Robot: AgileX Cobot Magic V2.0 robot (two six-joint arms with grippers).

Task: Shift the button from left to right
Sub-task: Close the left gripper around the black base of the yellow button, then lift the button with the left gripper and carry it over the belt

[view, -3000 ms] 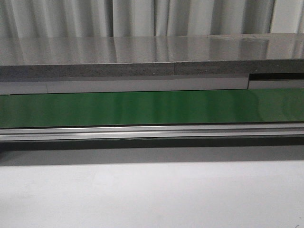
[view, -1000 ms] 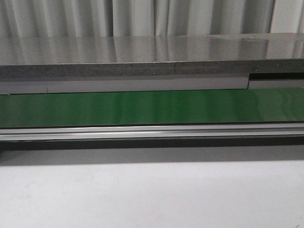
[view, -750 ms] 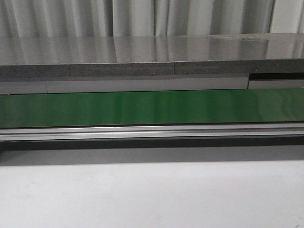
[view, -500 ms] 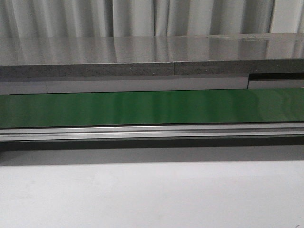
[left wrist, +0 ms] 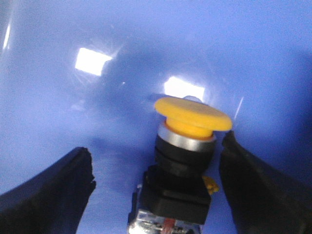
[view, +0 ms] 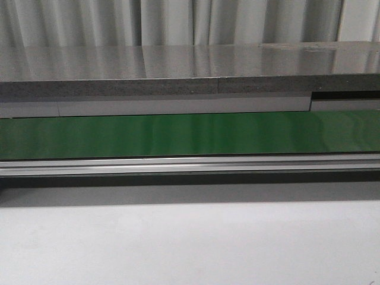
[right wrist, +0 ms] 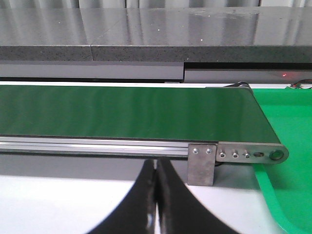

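No legible writing. Button (left wrist: 185, 161): yellow mushroom cap, chrome collar, black body, on its side on blue surface (left wrist: 146, 44), between spread fingers of left tool (left wrist: 158, 187) (not yet grasped). Right tool (right wrist: 156, 204) clenched, empty, before green conveyor belt (right wrist: 122, 112).

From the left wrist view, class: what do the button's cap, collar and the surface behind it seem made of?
Button: cap looks like matte yellow plastic; collar appears to be bright metal, given its silvery sheen. Blue surface: probably glossy plastic, since it mirrors lights.
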